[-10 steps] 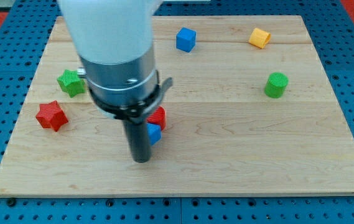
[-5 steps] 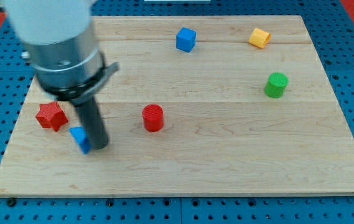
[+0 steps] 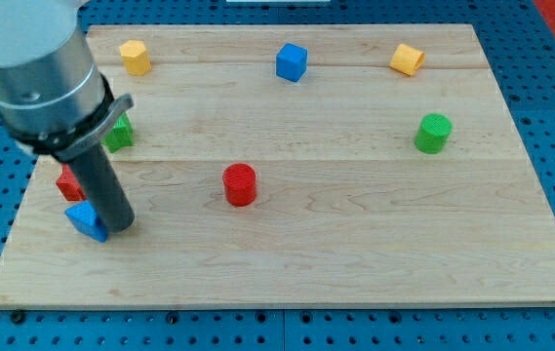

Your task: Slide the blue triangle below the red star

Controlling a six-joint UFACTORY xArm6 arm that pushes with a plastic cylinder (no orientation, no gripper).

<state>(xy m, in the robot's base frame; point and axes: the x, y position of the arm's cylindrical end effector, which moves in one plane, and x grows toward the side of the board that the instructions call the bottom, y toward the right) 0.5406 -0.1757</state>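
The blue triangle [image 3: 85, 220] lies near the board's left edge, toward the view's bottom. My tip [image 3: 116, 229] rests against its right side. The red star [image 3: 67, 182] sits just above the triangle, mostly hidden behind my rod. The triangle and the star look close together or touching.
A green star [image 3: 118, 133] is partly hidden behind the arm at the left. A red cylinder [image 3: 240, 184] stands mid-board. A yellow block [image 3: 135, 58], a blue cube [image 3: 292, 61] and another yellow block [image 3: 407, 59] line the top. A green cylinder [image 3: 433, 133] is at the right.
My tip has slid left across the board, pushing the blue triangle from beside the red cylinder to just below the red star. The red cylinder stayed put.
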